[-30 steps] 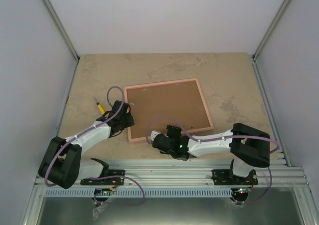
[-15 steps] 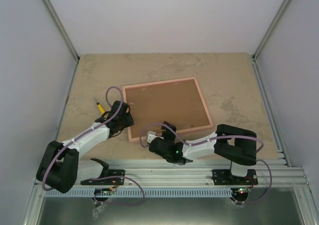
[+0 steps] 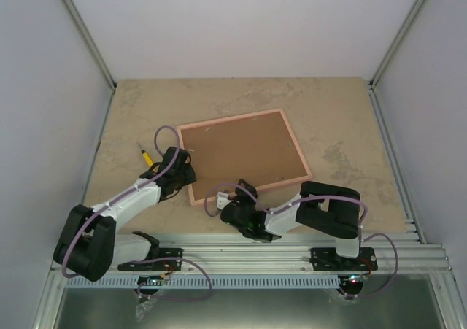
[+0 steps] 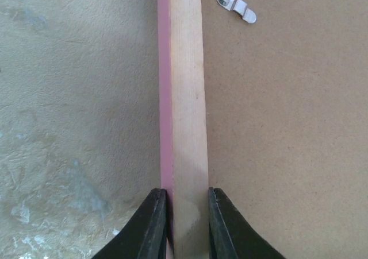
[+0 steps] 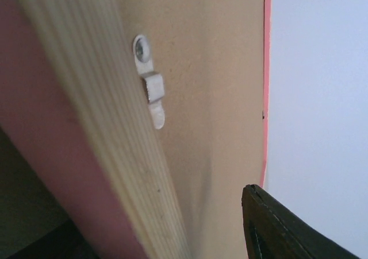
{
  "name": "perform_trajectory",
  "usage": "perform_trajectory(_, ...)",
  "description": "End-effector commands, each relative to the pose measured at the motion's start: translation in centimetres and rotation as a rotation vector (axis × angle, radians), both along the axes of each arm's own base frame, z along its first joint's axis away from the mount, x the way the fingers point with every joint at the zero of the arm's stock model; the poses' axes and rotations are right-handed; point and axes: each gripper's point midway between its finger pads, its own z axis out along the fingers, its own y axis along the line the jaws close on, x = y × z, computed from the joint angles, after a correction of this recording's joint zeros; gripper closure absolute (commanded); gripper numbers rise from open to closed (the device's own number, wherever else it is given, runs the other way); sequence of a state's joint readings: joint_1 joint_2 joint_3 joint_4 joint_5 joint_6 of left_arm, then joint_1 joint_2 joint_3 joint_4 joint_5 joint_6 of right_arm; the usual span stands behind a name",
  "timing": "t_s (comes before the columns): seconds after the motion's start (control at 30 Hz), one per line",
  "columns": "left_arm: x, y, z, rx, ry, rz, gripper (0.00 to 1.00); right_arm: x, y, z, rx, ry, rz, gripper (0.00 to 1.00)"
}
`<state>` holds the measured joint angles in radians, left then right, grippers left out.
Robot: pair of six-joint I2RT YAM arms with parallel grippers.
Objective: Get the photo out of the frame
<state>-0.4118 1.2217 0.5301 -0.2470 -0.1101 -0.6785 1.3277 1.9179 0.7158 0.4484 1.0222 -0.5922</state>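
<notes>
The pink frame (image 3: 300,154) lies face down, its brown backing board (image 3: 241,154) up. The photo is hidden beneath the board. My left gripper (image 3: 187,176) is shut on the frame's left rail (image 4: 185,87), one finger on each side of it (image 4: 187,193). My right gripper (image 3: 232,196) is at the near rail (image 5: 98,98), close to the near-left corner. It is open: one dark finger (image 5: 276,224) stands well apart from the rail over the board, and the other finger is hidden. A small metal clip (image 5: 149,89) sits on the board beside the rail.
A yellow-handled tool (image 3: 147,156) lies on the stone-patterned table (image 3: 343,125) left of the frame. Another metal clip (image 4: 237,7) lies on the board by the left rail. White walls enclose the table on three sides.
My right arm has folded in, its jaws narrowing. The frame has turned slightly, its right side shifting away. The left gripper has kept its hold.
</notes>
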Motion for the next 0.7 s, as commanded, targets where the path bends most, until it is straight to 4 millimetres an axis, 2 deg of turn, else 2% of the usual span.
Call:
perform_trajectory(0.0, 1.8, -2.7, 2.6, -0.090, -0.083, -0.067, 1.00, 0.5, -1.0, -0.5, -0.009, 0.012, -0.013, 0.51)
perform_trajectory(0.1, 2.1, -2.6, 2.7, -0.081, -0.087, -0.057, 1.00, 0.3, -0.7, 0.6, 0.031, 0.021, -0.004, 0.64)
perform_trajectory(0.23, 2.5, -2.6, 3.3, -0.085, -0.103, -0.044, 0.99, 0.3, -0.6, 1.8, 0.056, 0.015, 0.000, 0.75)
perform_trajectory(0.43, 2.7, -2.0, 4.7, -0.100, -0.148, 0.000, 0.89, 0.4, -0.7, 3.1, 0.056, -0.005, -0.010, 0.99)
perform_trajectory(0.57, 2.6, -1.0, 6.7, -0.106, -0.206, 0.057, 0.77, 0.2, -0.7, 4.4, 0.078, -0.005, -0.007, 0.99)
perform_trajectory(0.6, 2.5, -0.6, 7.5, -0.109, -0.228, 0.076, 0.69, 0.2, -0.7, 4.7, 0.090, -0.002, -0.005, 1.00)
perform_trajectory(0.67, 2.3, 0.0, 9.4, -0.124, -0.282, 0.107, 0.64, 0.1, -0.6, 5.5, 0.113, 0.007, 0.001, 0.99)
